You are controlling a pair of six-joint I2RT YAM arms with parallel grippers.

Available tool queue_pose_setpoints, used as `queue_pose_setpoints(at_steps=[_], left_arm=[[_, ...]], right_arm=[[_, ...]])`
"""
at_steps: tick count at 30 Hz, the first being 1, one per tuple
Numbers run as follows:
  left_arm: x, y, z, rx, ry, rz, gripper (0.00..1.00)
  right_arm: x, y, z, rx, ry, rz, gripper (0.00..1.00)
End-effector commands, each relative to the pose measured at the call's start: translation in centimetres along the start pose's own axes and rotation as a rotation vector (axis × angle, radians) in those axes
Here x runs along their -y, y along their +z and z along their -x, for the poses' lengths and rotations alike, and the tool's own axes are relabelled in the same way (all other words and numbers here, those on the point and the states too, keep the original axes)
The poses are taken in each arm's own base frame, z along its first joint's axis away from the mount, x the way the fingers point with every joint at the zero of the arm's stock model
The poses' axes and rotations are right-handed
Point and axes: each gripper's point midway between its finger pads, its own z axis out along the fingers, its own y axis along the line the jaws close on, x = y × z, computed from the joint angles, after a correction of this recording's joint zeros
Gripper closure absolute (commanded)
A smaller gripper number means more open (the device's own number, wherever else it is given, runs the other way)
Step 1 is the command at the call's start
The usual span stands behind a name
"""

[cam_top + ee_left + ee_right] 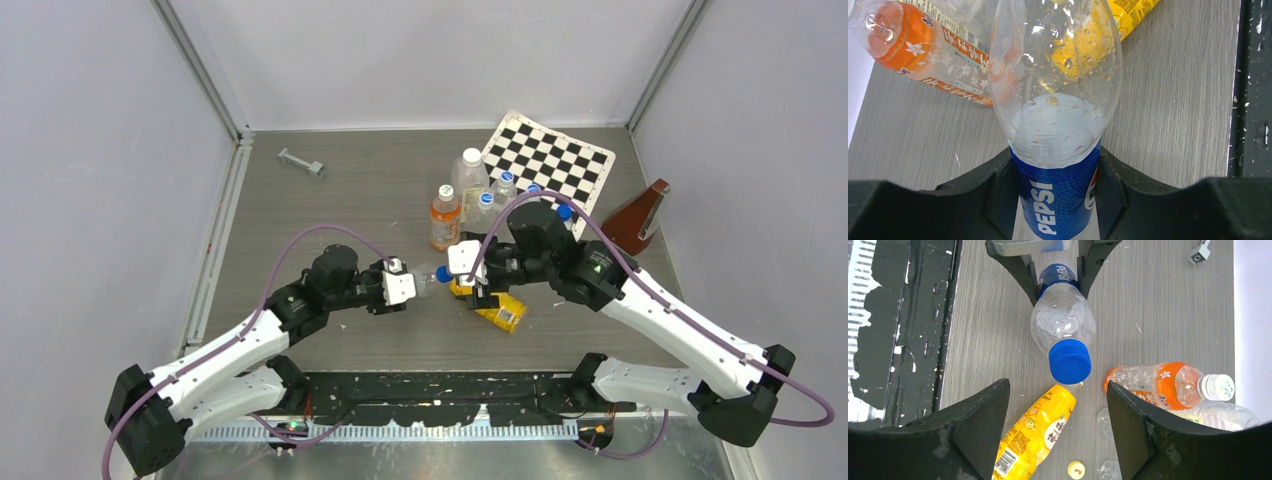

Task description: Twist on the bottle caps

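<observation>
The left claw [406,286] is pinching the Pepsi bottle [1063,320] around its blue label and holds it on its side, off the table [300,230], neck pointing toward the other arm. The blue cap [1069,361] sits on that neck. From where I stand it looks seated square, though I cannot tell whether it is wound down tight or only resting on the first thread.

The right claw [1058,384] is spread wide, one finger to each side of the cap and neither touching it, so nothing is turning the cap at this instant.

The second half looks untouched. The yellow bottle [1035,437] lies flat on the table just under the blue cap, barcode end toward the arms' bases (its mouth is hidden behind the cap, so I cannot see it bare). The yellow cap [1076,469] lies loose on the wood beside it, apart from the bottle and from both claws.

So I judge the job at about halfway at best: one cap on, perhaps needing a last twist, and one bottle and cap to be picked up, lined up and screwed
</observation>
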Motion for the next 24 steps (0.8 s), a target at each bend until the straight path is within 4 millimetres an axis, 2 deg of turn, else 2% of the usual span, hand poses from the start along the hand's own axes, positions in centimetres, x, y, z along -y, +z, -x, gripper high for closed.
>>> queue_pose_setpoints(at_steps=[1,21,24], left_arm=[[-0.4,-0.1,1.9,0.055,0.027,-0.006,0.49],[0.0,0.1,2.0,0.057,0.025,-0.025,0.49],[0.0,0.1,2.0,0.056,0.024,-0.025,0.49]], right_arm=[[0.5,-0.6,2.1,0.054,-0.099,0.019,0.24],[0.5,1.6,1.7,0.044,-0.077,0.082,0.41],[0.5,1.8,1.5,0.038,-0.057,0.089,0.47]])
